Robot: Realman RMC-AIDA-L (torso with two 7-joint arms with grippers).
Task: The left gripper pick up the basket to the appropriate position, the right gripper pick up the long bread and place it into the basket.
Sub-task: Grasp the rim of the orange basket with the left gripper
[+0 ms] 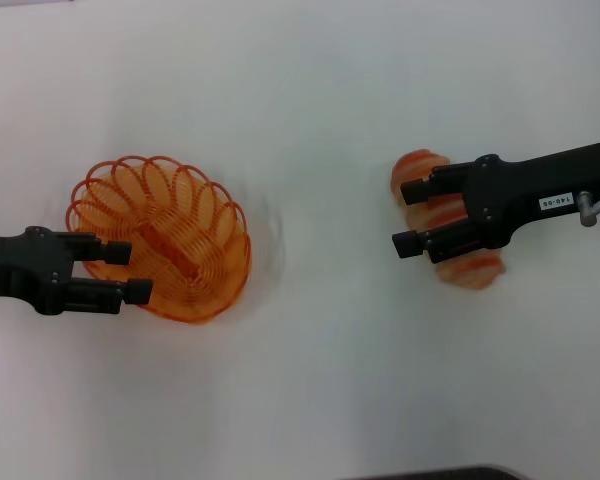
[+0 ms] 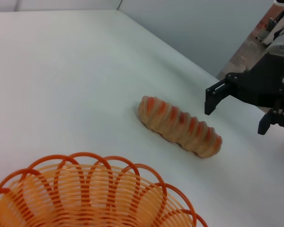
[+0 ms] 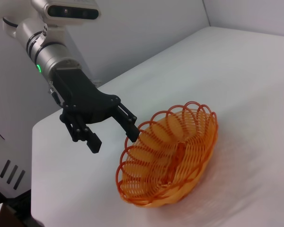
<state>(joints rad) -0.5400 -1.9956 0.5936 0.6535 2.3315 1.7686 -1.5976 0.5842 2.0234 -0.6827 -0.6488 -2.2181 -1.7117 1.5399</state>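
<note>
The orange wire basket (image 1: 165, 235) stands on the white table at the left; it also shows in the left wrist view (image 2: 94, 198) and the right wrist view (image 3: 170, 156). My left gripper (image 1: 125, 270) is open at the basket's left rim, both fingertips over the basket. The long bread (image 1: 470, 268), tan with orange-red stripes, lies on the table at the right (image 2: 180, 125). My right gripper (image 1: 412, 217) is open and hovers over the bread's middle, empty; the left wrist view (image 2: 237, 113) shows it above the loaf, apart from it.
The white table (image 1: 310, 120) is bare between the basket and the bread. A dark edge (image 1: 430, 473) shows at the front of the table. The table's side edge and the floor beyond show behind the right gripper (image 2: 246, 52).
</note>
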